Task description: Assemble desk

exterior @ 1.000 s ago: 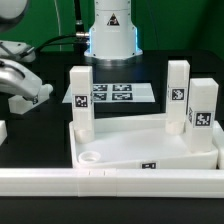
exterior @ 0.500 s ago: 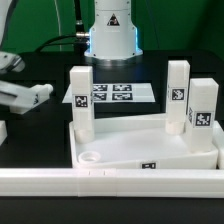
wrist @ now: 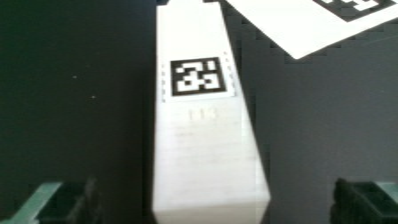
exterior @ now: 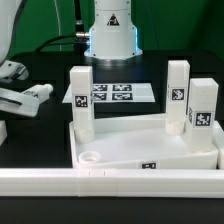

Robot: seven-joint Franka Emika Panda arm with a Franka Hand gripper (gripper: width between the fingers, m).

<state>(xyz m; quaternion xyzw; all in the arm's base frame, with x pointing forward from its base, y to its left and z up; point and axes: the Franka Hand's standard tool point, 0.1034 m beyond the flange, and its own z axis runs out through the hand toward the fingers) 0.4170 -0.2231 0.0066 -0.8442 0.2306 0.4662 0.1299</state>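
Gripper (wrist: 199, 203) hangs wide open, fingers straddling the fourth leg (wrist: 203, 120) lying flat on the black table off the desk top's (exterior: 140, 148) exterior-view left; judgement: centre, descend squarely, close across its narrow sides.

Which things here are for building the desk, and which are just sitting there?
For the desk:
- desk top
- three legs standing in it
- fourth leg lying loose

Just sitting there:
- marker board
- long white rail
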